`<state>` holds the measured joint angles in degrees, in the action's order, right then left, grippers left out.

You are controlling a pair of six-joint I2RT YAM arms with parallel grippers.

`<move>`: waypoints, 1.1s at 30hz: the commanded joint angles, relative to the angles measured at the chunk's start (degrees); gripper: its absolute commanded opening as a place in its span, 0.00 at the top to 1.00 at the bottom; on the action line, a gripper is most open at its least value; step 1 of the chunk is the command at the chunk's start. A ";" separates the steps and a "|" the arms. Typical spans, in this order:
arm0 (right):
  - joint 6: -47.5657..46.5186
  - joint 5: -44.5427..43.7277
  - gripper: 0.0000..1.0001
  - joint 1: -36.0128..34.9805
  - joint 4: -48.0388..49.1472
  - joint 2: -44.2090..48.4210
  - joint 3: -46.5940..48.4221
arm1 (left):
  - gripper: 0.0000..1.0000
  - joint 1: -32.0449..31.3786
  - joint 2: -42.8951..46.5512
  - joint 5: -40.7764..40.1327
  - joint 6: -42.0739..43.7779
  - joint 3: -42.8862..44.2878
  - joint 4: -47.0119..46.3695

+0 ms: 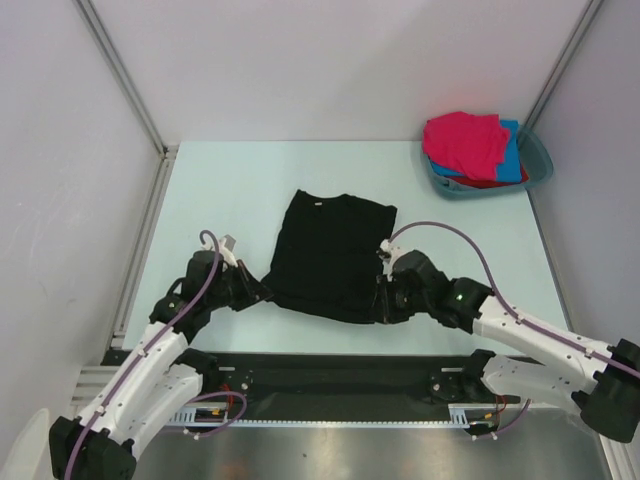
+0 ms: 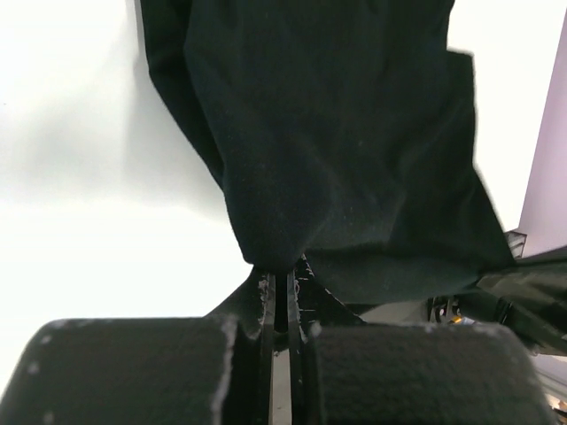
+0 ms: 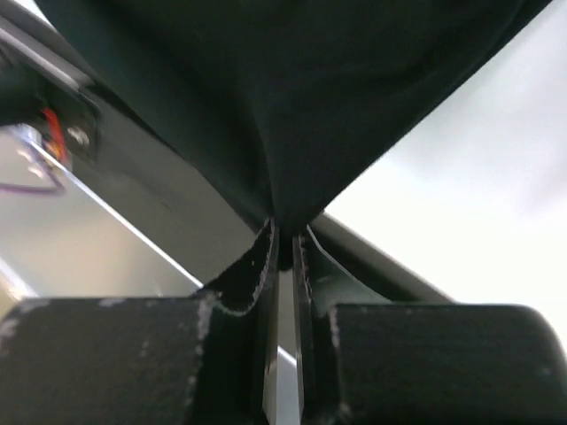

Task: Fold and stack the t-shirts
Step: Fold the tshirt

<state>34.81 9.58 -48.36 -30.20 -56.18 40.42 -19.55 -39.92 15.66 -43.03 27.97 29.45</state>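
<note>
The large black t-shirt (image 1: 333, 252) lies spread on the pale table, collar toward the back. My left gripper (image 1: 258, 292) is shut on its near left hem corner; in the left wrist view the black cloth (image 2: 337, 150) runs into the closed jaws of that gripper (image 2: 282, 282). My right gripper (image 1: 385, 303) is shut on the near right hem corner; the black cloth (image 3: 292, 106) is pinched there in the right gripper (image 3: 283, 239). The magenta-pink shirt (image 1: 464, 143) lies on top of the blue shirt (image 1: 513, 150) and the red shirt (image 1: 487, 182) in the basin.
A teal plastic basin (image 1: 540, 165) stands at the back right corner. A black rail (image 1: 330, 375) runs along the table's near edge by the arm bases. Grey frame posts rise at the back left and back right.
</note>
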 commanded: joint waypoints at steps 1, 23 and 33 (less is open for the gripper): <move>1.67 -11.22 1.00 -4.89 -4.16 -0.50 3.95 | 0.99 -0.31 -0.86 -1.51 1.72 3.93 1.92; -13.35 -21.89 1.00 8.45 2.94 -10.61 16.53 | 0.97 -0.23 -24.75 -3.97 9.63 21.33 -8.35; -18.02 -18.64 1.00 15.39 8.66 -19.75 21.27 | 0.94 0.65 -41.54 -6.61 14.72 37.93 -9.76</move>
<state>19.68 -9.54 -35.07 -25.80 -73.80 58.19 -19.70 -78.54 11.57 -31.86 59.77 22.79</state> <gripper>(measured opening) 0.096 0.057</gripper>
